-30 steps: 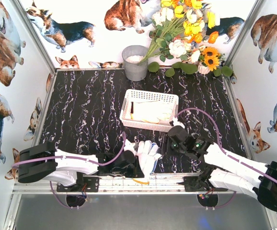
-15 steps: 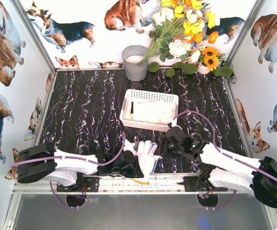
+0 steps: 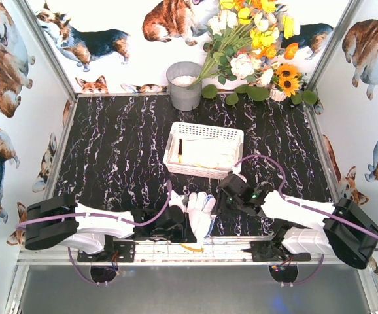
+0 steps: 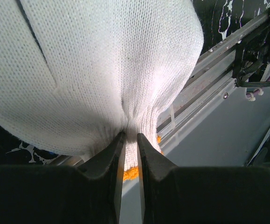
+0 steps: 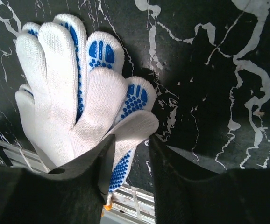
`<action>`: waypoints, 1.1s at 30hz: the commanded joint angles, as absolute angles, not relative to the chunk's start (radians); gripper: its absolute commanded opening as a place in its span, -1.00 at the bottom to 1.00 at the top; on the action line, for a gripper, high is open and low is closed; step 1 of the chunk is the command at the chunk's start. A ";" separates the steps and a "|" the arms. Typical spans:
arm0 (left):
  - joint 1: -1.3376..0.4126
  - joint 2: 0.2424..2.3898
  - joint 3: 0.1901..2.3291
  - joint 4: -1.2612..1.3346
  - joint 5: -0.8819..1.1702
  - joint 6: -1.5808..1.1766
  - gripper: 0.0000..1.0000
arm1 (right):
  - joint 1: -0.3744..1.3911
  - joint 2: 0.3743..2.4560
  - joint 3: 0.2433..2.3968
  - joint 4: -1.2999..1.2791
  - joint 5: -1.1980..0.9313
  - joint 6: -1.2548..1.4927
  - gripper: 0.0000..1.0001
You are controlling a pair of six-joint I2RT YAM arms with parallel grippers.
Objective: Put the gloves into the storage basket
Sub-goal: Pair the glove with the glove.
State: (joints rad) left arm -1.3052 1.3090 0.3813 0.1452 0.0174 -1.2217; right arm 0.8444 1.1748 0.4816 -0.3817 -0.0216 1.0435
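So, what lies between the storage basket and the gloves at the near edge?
Only a short strip of bare black marbled table; nothing rests between the storage basket and the gloves. The top view shows it.

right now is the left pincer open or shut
Shut: the left pincer pinches the glove at its bunched cuff end.
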 commanded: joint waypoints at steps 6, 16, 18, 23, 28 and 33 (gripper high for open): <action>-1.313 1.321 0.374 0.075 0.015 -1.200 -0.77 | 0.863 1.163 0.561 -0.494 0.129 0.994 -0.51; -1.314 1.319 0.371 0.065 0.021 -1.199 -0.77 | 0.862 1.130 0.614 -0.549 0.207 0.911 -1.00; -1.313 1.319 0.372 0.064 0.021 -1.199 -0.77 | 0.862 1.140 0.622 -0.539 0.179 0.894 -0.93; -1.314 1.324 0.375 0.064 0.019 -1.198 -0.77 | 0.862 1.165 0.600 -0.469 0.120 0.914 -0.51; -1.314 1.322 0.381 0.064 0.012 -1.198 -0.77 | 0.862 1.198 0.594 -0.409 0.103 0.928 -0.29; -1.314 1.325 0.382 0.066 0.011 -1.196 -0.77 | 0.862 1.260 0.608 -0.417 0.105 0.917 -0.25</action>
